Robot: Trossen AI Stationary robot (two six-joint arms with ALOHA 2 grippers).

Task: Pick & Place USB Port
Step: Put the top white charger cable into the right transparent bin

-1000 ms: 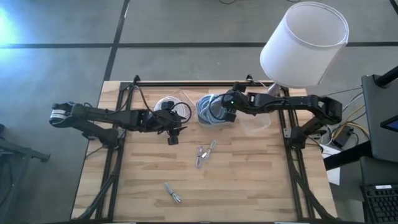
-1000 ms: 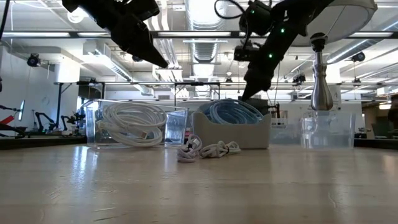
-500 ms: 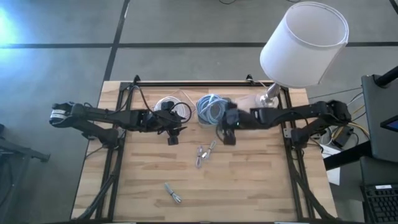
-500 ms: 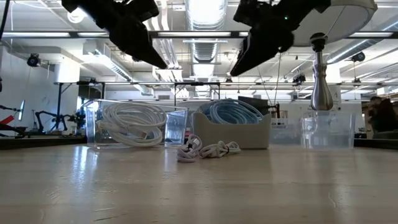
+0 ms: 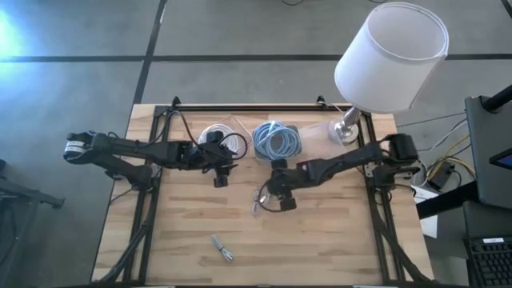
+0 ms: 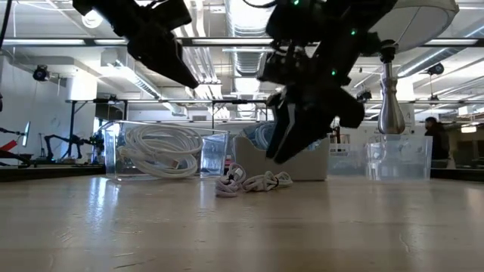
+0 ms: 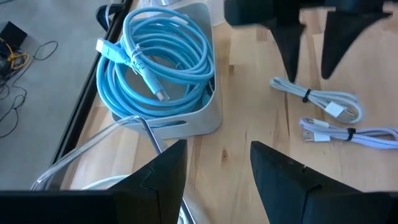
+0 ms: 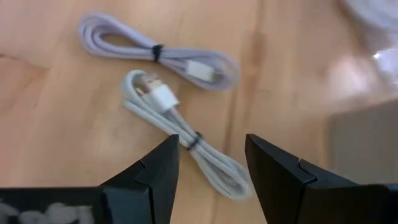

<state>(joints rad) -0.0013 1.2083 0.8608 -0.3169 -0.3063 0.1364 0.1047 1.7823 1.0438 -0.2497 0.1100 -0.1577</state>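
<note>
Two short white USB cables, each bundled with a tie, lie side by side on the wooden table (image 5: 262, 198) (image 8: 180, 143) (image 6: 253, 181). A third bundled cable (image 5: 222, 250) lies nearer the table's near edge. My right gripper (image 5: 276, 194) (image 8: 211, 142) (image 6: 291, 143) hovers open just above the pair, its fingers on either side of one cable's middle without touching it. My left gripper (image 5: 220, 174) (image 7: 217, 146) (image 6: 174, 64) waits open in the air, in front of the clear bin.
At the far side stand a clear bin of white cables (image 5: 220, 138), a white bin of coiled blue cable (image 5: 276, 140) (image 7: 161, 62) and an empty clear bin (image 5: 328, 132). A lamp with a white shade (image 5: 392, 56) stands at the far right corner. Bare wood lies toward the near edge.
My right gripper has swung from above the blue-cable bin toward the table's near edge and left, and has come down over the two white cables. It stays open. The cables have not moved.
</note>
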